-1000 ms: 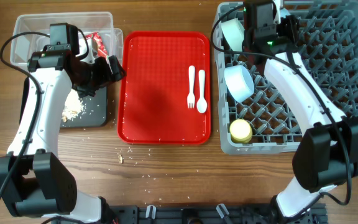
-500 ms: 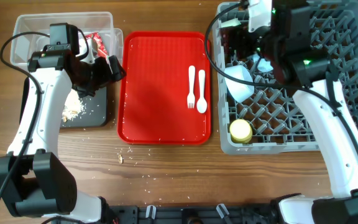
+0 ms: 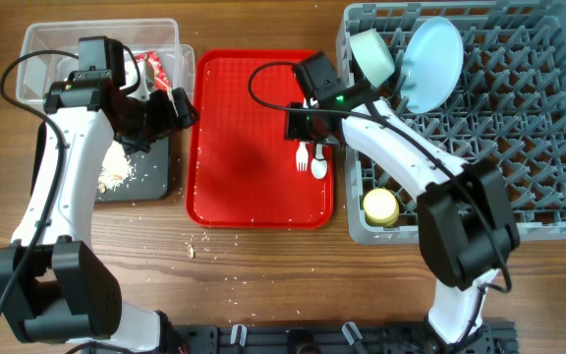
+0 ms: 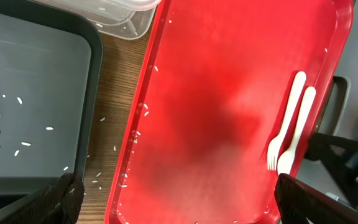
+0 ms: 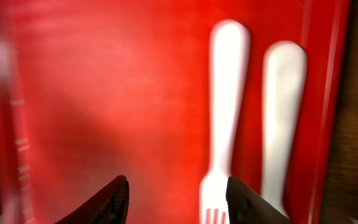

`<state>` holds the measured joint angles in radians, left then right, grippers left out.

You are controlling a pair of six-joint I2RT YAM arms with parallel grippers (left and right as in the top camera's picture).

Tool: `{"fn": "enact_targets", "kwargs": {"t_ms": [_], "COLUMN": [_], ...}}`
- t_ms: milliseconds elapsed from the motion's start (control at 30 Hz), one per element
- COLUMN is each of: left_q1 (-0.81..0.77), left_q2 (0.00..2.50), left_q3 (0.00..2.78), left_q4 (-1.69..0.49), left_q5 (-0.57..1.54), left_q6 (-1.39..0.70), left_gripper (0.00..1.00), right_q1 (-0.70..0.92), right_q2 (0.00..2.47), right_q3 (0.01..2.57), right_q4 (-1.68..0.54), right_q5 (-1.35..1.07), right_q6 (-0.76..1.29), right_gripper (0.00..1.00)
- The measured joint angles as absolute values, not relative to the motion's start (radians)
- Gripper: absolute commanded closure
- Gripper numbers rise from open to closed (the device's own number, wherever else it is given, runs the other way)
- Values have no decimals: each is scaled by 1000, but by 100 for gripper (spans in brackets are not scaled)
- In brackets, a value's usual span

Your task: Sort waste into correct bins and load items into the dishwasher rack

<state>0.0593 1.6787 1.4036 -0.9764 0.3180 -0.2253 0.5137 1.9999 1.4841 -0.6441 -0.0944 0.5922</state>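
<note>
Overhead: right arm [image 3: 398, 155] covers the handles of fork [image 3: 303, 157] and spoon [image 3: 319, 167]; left arm [image 3: 67, 167] hides part of red wrapper [image 3: 154, 67]. Right wrist: whole view blurred; fork tines and spoon bowl cut off by lower edge.

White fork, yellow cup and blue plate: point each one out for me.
White fork [image 5: 224, 112], right wrist view, middle of its handle.
Yellow cup [image 3: 380, 206], overhead view, its round top.
Blue plate [image 3: 432, 64], overhead view, centre of its face.
</note>
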Motion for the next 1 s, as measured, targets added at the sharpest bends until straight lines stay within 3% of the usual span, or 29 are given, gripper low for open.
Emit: {"fn": "enact_targets", "kwargs": {"t_ms": [233, 400, 533, 633, 1000], "left_q1": [59, 59, 59, 59, 59], "left_q2": [1679, 1679, 1679, 1679, 1679], "left_q3": [1404, 1404, 1404, 1404, 1404], "left_q4": [-976, -976, -976, -976, -976], "left_q5": [318, 318, 318, 318, 318], "left_q6": [-226, -225, -226, -226, -226], "left_gripper": [0, 0, 0, 0, 0], "right_q1": [514, 514, 516, 517, 517], "right_q2": [2069, 2112, 2124, 2126, 2127], "right_q3": [1482, 1482, 1482, 1482, 1496], "right_q4": [-646, -617, -601, -596, -650], "right_q5": [-17, -17, -17, -17, -64], "right_q6": [620, 625, 628, 634, 591], "right_gripper": [51, 57, 71, 96, 96]}}
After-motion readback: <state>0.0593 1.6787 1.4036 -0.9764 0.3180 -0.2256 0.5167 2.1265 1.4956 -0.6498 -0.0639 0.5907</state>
